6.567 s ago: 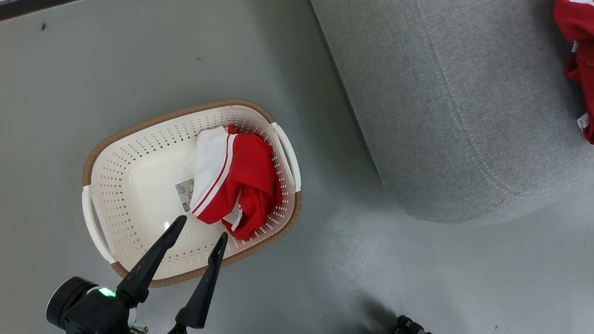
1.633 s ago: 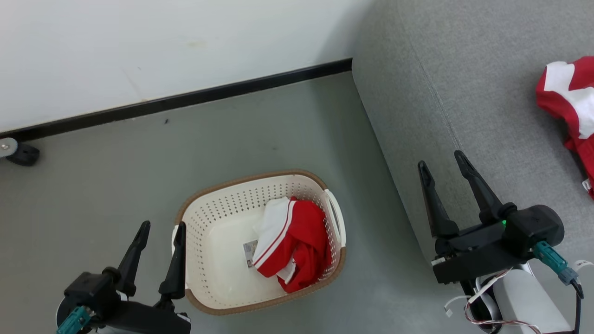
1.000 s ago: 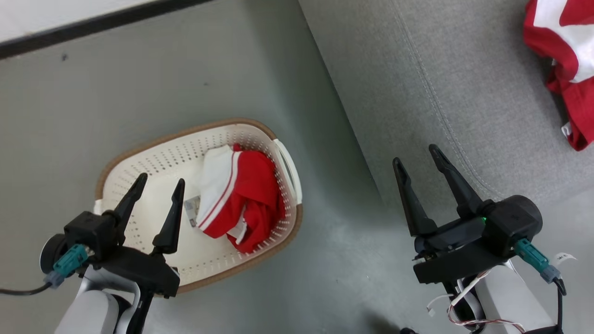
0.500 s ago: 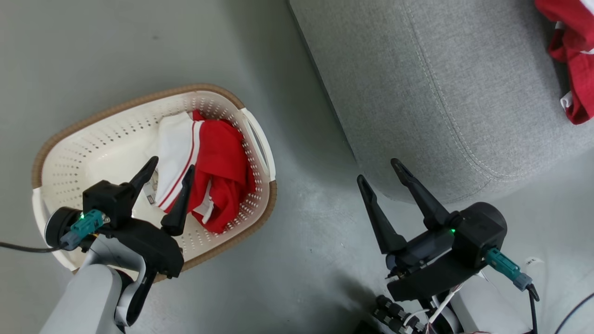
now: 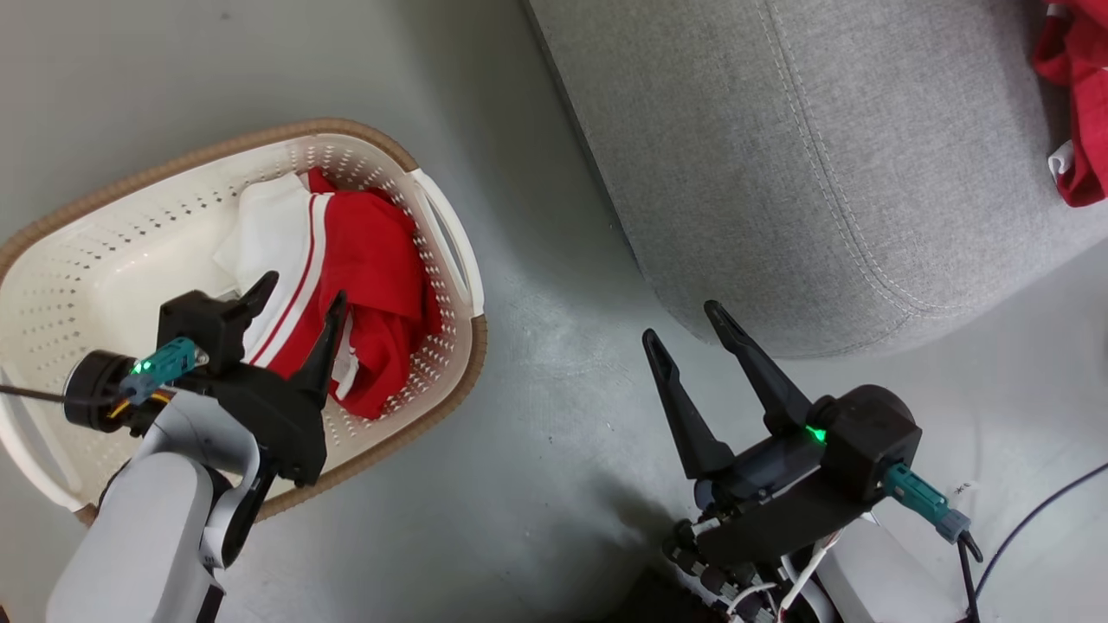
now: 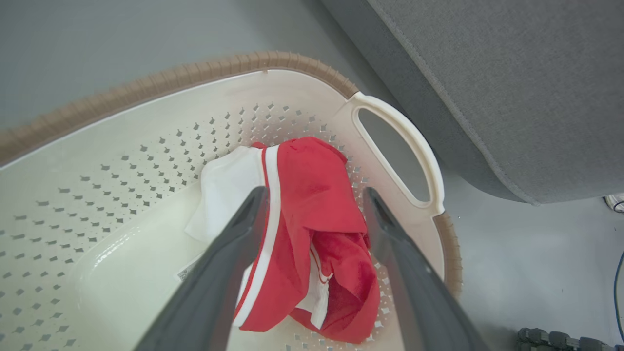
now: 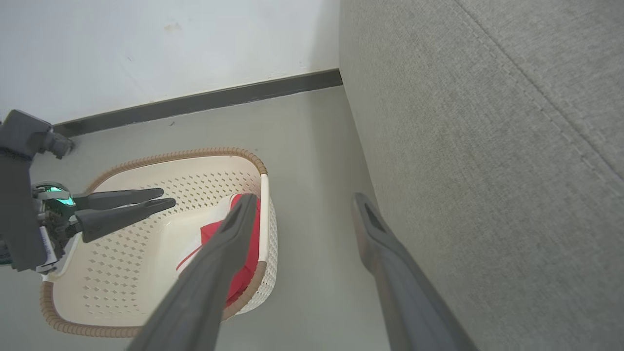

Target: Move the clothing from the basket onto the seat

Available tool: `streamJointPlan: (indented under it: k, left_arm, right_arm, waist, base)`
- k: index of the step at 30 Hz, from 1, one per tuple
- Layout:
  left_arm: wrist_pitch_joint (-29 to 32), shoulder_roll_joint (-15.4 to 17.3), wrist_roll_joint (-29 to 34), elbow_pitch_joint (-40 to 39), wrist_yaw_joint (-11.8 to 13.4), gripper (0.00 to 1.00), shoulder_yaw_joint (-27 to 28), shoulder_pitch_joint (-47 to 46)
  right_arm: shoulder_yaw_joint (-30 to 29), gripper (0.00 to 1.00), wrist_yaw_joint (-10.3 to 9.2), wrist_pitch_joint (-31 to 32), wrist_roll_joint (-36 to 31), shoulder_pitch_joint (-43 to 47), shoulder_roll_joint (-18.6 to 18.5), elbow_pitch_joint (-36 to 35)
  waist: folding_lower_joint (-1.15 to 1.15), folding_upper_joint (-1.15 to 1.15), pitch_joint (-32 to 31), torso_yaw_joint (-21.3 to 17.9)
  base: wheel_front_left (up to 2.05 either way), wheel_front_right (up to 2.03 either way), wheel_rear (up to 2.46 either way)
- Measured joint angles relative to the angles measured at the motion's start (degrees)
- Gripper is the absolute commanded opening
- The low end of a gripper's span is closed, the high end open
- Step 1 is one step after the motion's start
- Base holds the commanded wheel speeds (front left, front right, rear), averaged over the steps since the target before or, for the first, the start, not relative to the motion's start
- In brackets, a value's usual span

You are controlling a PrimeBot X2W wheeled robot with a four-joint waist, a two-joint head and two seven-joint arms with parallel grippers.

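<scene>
The left gripper (image 5: 303, 290) hangs over the basket (image 5: 104, 260), its pale forearm rising from the lower left; its fingers point forward, spread wide, gripping nothing; their tips straddle the crumpled red and white clothing (image 5: 372, 260), which lies at the basket's end nearest the seat (image 5: 779, 173); the right gripper (image 5: 682, 322) hovers over the floor (image 5: 554, 407) beside the seat's corner, fingers wide apart, empty; another red garment (image 5: 1082, 156) lies on the seat.

No text could be read, corner of a paper label (image 6: 185, 273) on the basket (image 6: 195, 73) floor, under the clothing (image 6: 317, 195) edge, print too small
</scene>
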Motion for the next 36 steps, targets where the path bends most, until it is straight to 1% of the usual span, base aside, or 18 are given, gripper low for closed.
streamJointPlan:
  k: [4,8,14,19,27,29,36]
  left_arm:
    - [2.2,-0.2,0.5,1.1,0.6,1.0,-0.5,-1.3]
    - [3.9,-0.5,0.8,2.1,2.0,1.0,-0.5,-1.9]
    - [5.5,-0.6,1.0,2.8,3.1,1.0,-0.8,-2.5]
    - [6.5,-1.6,1.4,4.0,3.1,1.0,-1.8,-3.9]
    - [7.5,-1.8,1.4,5.2,3.1,1.0,-2.2,-4.5]
    - [7.9,-1.9,1.4,5.4,3.1,1.0,-2.3,-4.5]
    - [8.4,-2.1,1.4,6.1,3.1,1.0,-2.2,-6.0]
  right_arm:
    - [1.1,1.0,-0.56,0.0,1.3,0.0,0.0,0.0]
    - [2.3,1.0,-1.23,0.0,2.3,-0.7,0.0,0.2]
    - [3.7,1.0,-2.09,0.0,3.3,-1.2,0.1,0.3]
    - [3.7,1.0,-3.01,0.0,3.7,-1.2,0.1,0.8]
    - [3.8,1.0,-3.6,0.0,3.8,-0.8,0.1,1.0]
    - [3.7,1.0,-4.03,0.0,3.8,-0.8,0.1,1.0]
    - [2.7,1.0,-4.08,0.0,3.8,-0.5,0.1,1.1]
  waist:
    - [0.0,0.0,1.0,-0.6]
    - [0.0,0.0,1.8,-1.3]
    - [0.0,0.0,2.7,-2.5]
    - [0.0,0.0,3.1,-3.0]
    - [0.0,0.0,3.5,-3.0]
    - [0.0,0.0,3.7,-3.0]
    - [0.0,0.0,4.6,-2.5]
  base:
    - [0.0,0.0,0.0]
    - [0.0,0.0,0.0]
    - [0.0,0.0,0.0]
    - [0.0,0.0,0.0]
    - [0.0,0.0,0.0]
    - [0.0,0.0,0.0]
    - [0.0,0.0,0.0]
